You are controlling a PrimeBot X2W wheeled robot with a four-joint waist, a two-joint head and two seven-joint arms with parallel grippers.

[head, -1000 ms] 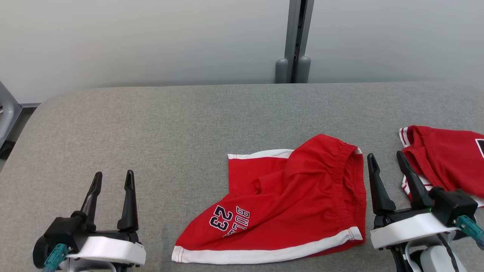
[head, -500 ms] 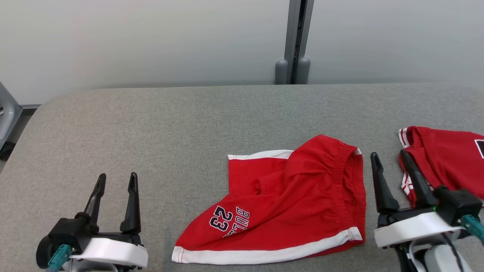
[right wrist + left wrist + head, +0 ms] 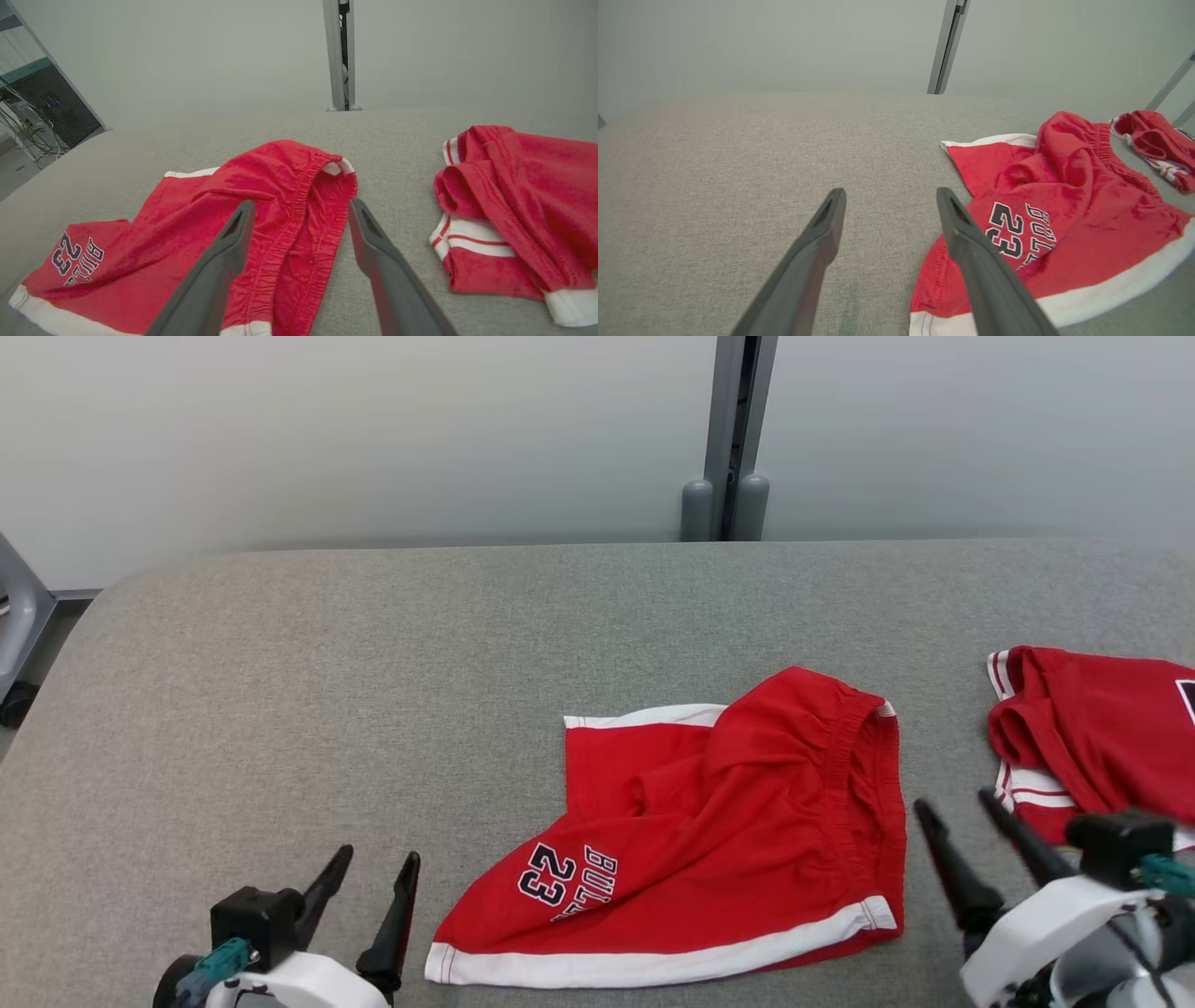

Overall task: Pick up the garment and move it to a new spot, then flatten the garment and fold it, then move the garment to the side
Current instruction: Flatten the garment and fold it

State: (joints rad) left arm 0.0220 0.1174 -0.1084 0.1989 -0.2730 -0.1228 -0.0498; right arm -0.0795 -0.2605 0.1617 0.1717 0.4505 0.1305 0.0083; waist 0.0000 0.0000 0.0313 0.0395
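The garment, a pair of red shorts [image 3: 747, 840] with white hems and a "BULLS 23" print, lies crumpled on the grey table, its elastic waistband to the right. My left gripper [image 3: 378, 856] is open just left of the shorts' lower-left hem corner and touches nothing. In the left wrist view the left gripper [image 3: 891, 192] stands over bare fabric, with the shorts [image 3: 1064, 205] beside its right finger. My right gripper [image 3: 952, 800] is open just right of the waistband. In the right wrist view the right gripper [image 3: 302, 203] hovers over the waistband of the shorts [image 3: 163, 233].
A second red garment [image 3: 1092, 737] with white stripes lies bunched at the table's right edge, close to my right gripper; it also shows as a red garment [image 3: 528, 186] right of the fingers. The grey padded table [image 3: 373, 663] stretches left. A grey post [image 3: 738, 429] stands behind.
Both grippers have dropped lower in the head view. The left one moved right toward the shorts' hem corner; the right one drew back. Both stayed open and the shorts did not move.
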